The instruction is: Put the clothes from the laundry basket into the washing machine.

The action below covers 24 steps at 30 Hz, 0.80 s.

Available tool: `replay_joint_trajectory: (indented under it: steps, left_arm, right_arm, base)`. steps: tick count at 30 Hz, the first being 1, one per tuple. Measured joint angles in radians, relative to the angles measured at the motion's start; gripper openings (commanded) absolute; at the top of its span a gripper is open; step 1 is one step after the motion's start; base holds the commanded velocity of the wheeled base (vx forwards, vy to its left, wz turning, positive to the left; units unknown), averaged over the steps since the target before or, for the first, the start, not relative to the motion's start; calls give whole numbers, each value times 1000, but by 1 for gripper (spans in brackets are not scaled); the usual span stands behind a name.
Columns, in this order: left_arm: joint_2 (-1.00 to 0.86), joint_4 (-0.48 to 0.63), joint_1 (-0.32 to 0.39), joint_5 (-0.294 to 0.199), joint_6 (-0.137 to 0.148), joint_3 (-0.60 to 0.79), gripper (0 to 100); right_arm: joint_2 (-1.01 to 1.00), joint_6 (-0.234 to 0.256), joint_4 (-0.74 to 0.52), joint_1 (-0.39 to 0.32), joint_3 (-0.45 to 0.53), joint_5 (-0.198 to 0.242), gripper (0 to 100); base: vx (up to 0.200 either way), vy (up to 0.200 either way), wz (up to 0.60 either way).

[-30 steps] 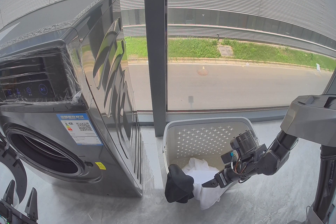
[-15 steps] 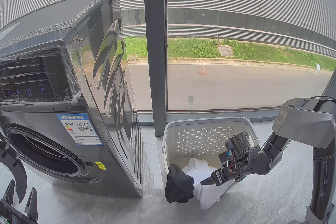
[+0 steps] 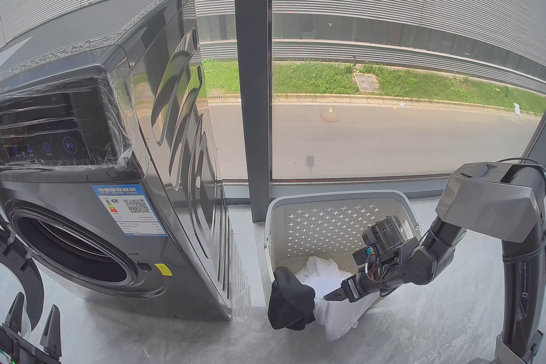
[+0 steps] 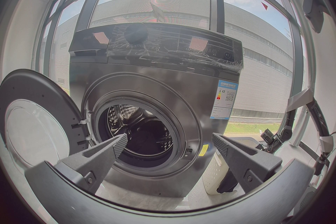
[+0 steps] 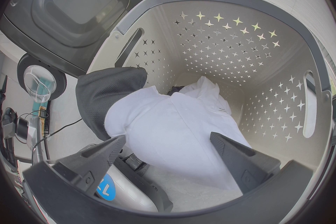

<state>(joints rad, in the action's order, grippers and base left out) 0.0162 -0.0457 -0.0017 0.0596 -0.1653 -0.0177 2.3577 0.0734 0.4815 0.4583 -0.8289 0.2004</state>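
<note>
Head view: right gripper point(image 3: 333, 296) hangs at the near rim of the basket point(image 3: 341, 196), jaws spread wide, just over a white cloth point(image 3: 335, 321). Black cloth point(image 3: 290, 300) drapes the rim beside it. Left gripper point(image 4: 168, 140), also spread wide, faces the washer point(image 4: 157, 70).

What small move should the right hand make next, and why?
Probably lower a little and close on the white garment. The right hand hovers open close to it, where it drapes over the near rim of the laundry basket beside the black garment. Nothing is gripped yet, and the door of the washing machine stands open.
</note>
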Motion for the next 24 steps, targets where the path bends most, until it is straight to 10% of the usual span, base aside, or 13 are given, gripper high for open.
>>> replay_joint_trajectory:
  steps: [1,24]
  left_arm:
    - [0,0,0,0,0,0,100]
    - [0,0,0,8,-17,0,100]
  right_arm:
    - [2,0,0,0,-2,0,0]
    - [-12,-1,6,-1,-8,2,0]
  base:
    - [0,0,0]
    - [0,0,0]
